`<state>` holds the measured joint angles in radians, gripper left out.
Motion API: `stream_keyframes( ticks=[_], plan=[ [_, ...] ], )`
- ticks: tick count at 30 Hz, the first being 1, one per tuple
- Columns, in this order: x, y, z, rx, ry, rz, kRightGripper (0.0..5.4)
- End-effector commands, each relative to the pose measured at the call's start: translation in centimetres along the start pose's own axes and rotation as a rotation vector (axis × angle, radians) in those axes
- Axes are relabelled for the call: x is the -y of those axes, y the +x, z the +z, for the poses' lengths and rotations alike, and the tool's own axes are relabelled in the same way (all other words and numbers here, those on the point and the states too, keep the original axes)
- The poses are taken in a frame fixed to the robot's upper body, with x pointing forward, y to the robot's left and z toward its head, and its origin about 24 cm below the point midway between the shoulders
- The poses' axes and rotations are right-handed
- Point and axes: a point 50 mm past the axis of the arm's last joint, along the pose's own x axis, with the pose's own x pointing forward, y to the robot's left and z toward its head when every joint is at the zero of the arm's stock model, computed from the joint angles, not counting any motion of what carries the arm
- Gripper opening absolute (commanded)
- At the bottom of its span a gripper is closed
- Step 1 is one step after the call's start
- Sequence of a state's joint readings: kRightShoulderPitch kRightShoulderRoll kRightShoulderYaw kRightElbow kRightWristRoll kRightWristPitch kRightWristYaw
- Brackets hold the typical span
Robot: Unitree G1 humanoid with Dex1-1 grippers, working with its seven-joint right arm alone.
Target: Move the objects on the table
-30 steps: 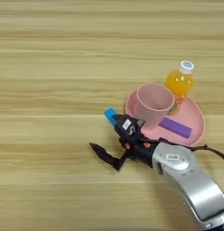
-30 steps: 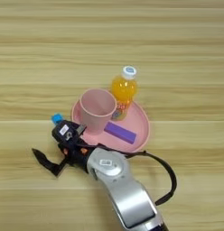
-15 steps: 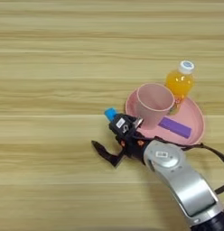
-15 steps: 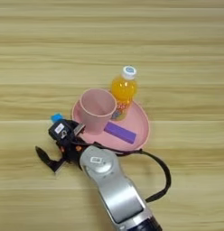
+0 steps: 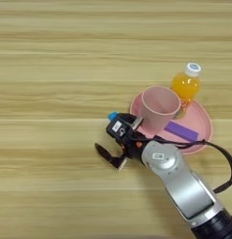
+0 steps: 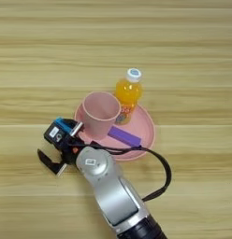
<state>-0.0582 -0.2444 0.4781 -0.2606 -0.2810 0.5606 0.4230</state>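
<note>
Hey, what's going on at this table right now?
A robot's right arm reaches in low, its pincer over the bare table just left of a round pink plate. A blue block sits right by the pincer's body. On the plate stand a pink cup and an orange-juice bottle, with a flat purple block lying beside them.

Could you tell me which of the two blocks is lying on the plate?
The purple block lies flat on the pink plate beside the cup; the blue block sits off the plate by the gripper.

The pincer (image 5: 119, 140) hides most of the blue block (image 5: 112, 115), and its grip is open.
</note>
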Motion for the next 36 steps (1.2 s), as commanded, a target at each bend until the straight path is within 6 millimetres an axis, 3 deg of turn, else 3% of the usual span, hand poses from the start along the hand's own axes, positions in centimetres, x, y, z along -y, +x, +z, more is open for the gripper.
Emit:
stream_keyframes(
  ticks=[1, 6, 17, 36],
  plan=[
    [0.9, 0.0, 1.2, 0.024, -0.065, -0.024, 5.38],
    [0.7, 0.1, 1.1, -0.004, -0.064, -0.001, 5.38],
    [0.3, 0.7, 0.8, -0.066, 0.12, 0.061, 5.38],
    [-0.3, 1.0, 0.4, -0.112, 0.212, 0.168, 5.38]
  ],
)
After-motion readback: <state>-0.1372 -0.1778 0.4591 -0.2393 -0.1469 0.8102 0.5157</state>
